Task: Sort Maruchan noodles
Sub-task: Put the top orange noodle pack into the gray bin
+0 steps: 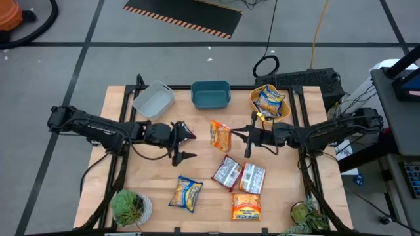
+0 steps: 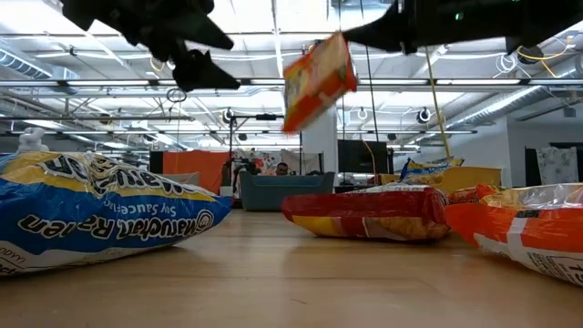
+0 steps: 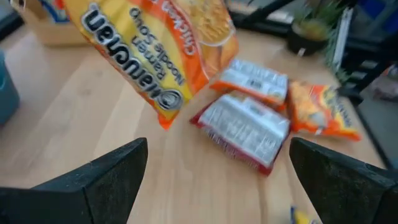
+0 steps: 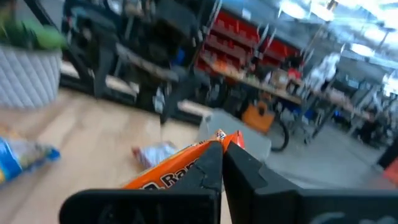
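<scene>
So the right hand (image 1: 248,139) is over the middle of the tabletop (image 1: 157,180), pinched tight on the edge of an orange packet (image 1: 220,135) of Maruchan chicken ramen. The low view shows that packet (image 2: 318,80) hanging tilted in the air, clear of the wood. From the right wrist view you can see the two dark fingers (image 4: 239,163) closed together on the packet's crimped end (image 4: 214,140).

The left hand (image 1: 187,145) sits just across from it, fingers spread wide, nothing in it. In its own wrist view the orange packet (image 3: 155,46) dangles right in front of the open fingers (image 3: 106,177), not touching them.

Rest of the noodles:
- two silver-white and red packets (image 1: 226,172) and (image 1: 252,177) lying side by side, touching, near the tabletop's middle toward the front
- another orange packet (image 1: 246,206) just in front of those, flat on the wood
- a yellow and blue packet (image 1: 186,194) off to the left-hand side of that group, well apart from it
- a yellow and blue packet (image 1: 270,103) already sitting in the yellow tub (image 1: 254,98) at the back right

The teal tub (image 1: 210,94) and the grey tub (image 1: 153,99) sit along the back edge with nothing in them that I can see. There's a small potted plant (image 1: 130,207) at the front left corner and another plant (image 1: 307,216) at the front right.
</scene>
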Robot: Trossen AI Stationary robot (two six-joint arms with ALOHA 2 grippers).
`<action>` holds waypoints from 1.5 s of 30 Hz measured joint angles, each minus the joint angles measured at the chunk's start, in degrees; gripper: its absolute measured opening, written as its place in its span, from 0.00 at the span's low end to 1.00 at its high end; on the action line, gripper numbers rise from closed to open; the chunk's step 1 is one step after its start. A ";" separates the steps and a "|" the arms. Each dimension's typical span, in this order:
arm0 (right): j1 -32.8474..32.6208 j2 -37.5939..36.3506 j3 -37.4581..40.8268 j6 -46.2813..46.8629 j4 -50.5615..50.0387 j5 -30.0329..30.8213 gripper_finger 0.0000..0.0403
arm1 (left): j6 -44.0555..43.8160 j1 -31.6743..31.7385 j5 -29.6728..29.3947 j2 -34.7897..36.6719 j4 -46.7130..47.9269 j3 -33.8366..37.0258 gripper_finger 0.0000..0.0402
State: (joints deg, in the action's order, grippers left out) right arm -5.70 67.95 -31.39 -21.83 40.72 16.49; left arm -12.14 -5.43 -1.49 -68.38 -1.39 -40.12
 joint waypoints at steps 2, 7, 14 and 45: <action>-1.05 -0.20 -0.86 -0.85 1.11 -0.02 0.00 | 0.03 -0.19 0.05 0.00 -2.16 0.00 0.98; -4.53 -0.64 -4.17 -3.04 1.22 -0.04 0.00 | -4.13 -0.46 7.18 0.00 -14.50 2.32 0.98; -9.92 -0.62 -8.09 -7.41 1.17 -0.07 0.00 | -12.46 0.30 10.40 0.00 -41.07 11.39 0.98; -10.33 11.54 -14.10 -7.45 16.47 -0.04 0.00 | -16.51 0.62 13.96 -20.47 -76.60 12.96 0.98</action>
State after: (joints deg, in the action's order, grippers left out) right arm -16.03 79.48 -45.49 -29.28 57.19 16.45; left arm -28.65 -4.81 12.48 -88.85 -77.98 -27.16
